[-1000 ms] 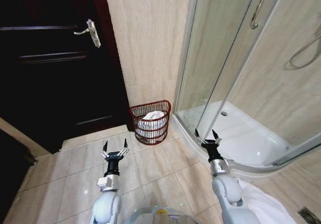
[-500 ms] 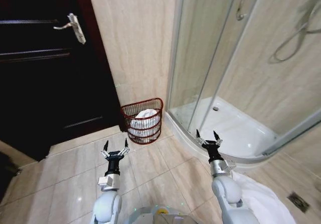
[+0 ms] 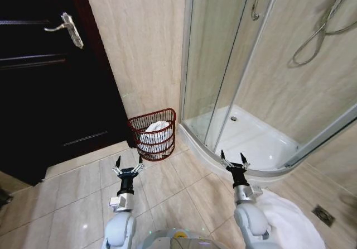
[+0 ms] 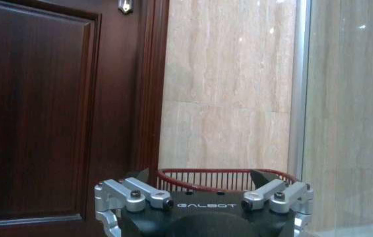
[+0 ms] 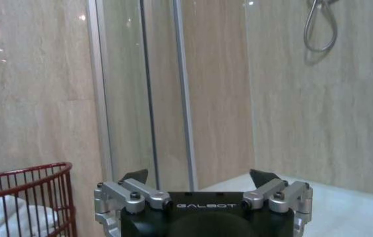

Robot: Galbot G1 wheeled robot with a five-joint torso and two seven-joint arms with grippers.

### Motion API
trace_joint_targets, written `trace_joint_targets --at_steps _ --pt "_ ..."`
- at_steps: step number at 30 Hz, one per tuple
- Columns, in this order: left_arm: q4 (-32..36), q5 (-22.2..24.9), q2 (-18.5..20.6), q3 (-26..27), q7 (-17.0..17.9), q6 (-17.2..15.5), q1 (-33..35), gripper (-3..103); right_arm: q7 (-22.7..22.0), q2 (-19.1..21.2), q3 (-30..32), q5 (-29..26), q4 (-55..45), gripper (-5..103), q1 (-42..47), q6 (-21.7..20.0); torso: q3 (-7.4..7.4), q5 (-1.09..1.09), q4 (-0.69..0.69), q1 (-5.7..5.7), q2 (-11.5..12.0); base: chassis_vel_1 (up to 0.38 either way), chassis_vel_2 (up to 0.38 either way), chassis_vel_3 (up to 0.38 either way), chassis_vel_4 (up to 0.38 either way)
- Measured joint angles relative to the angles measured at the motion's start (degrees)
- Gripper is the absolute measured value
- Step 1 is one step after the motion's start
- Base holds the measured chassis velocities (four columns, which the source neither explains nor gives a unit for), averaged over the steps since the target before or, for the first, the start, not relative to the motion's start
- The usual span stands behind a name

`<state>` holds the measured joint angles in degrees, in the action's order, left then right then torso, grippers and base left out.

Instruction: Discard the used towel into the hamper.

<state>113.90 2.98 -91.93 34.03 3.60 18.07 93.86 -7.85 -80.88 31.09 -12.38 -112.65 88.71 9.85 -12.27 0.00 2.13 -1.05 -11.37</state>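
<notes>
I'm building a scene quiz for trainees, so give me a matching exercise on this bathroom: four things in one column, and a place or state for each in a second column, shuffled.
Things
1. hamper
2. left gripper
3. shower tray
4. door handle

Places or states
A. on the dark door, high up
B. white, behind the glass panels
C. open and empty, above the floor tiles
D. against the wall, white towel inside

Pairs: 1-D, 2-C, 3-B, 4-A
</notes>
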Motion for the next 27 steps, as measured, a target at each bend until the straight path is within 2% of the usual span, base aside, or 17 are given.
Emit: trace_joint_targets --at_steps 14,19,27 --pt "0.01 0.81 0.51 0.38 -0.89 0.15 0.62 100 -1.27 0.7 0.23 1.4 -2.64 100 10.64 4.69 -0.15 0.0 -0.01 -0.07 -0.23 0.0 0.0 0.0 0.0" --pt "-0.01 0.87 0.51 0.41 -1.14 0.58 0.85 100 -1.29 -0.06 1.02 3.69 -2.3 100 10.82 5.82 -0.18 0.0 0.0 -0.09 -0.27 0.005 -0.01 -0.002 0.006" --pt "0.41 1.09 0.94 0.69 -1.43 0.94 1.54 100 -1.57 -0.39 1.4 3.29 -2.21 100 11.21 6.37 -0.21 0.0 -0.01 -0.1 -0.33 0.018 -0.087 -0.017 0.091"
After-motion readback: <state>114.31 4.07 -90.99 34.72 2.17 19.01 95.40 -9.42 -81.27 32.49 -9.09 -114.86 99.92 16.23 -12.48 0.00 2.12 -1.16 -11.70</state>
